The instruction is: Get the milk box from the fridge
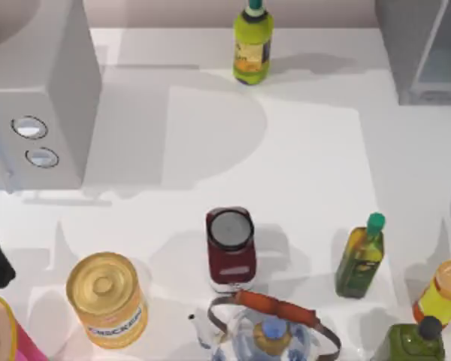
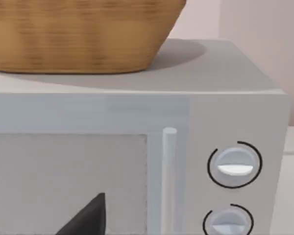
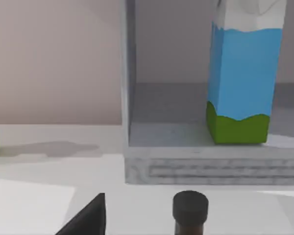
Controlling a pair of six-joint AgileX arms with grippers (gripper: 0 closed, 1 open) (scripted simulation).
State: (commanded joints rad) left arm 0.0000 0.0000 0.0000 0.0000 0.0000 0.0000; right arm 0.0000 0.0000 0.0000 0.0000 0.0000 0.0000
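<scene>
The right gripper [image 3: 88,218] shows as a dark finger tip low in the right wrist view, aimed at the fridge [image 3: 186,166]; whether its fingers stand apart or together cannot be told. The left arm is parked facing the grey box with two dials [image 2: 232,164].

The milk box [image 3: 241,78] stands upright on the fridge floor, inside the open cabinet, at the table's far right corner. It likely handles as a stiff, moderately heavy carton with smooth, somewhat slippery sides. Grip the flat blue side walls at mid-height, not the folded top.

Appearance: white folded top, light-blue sides, green bottom band.
</scene>
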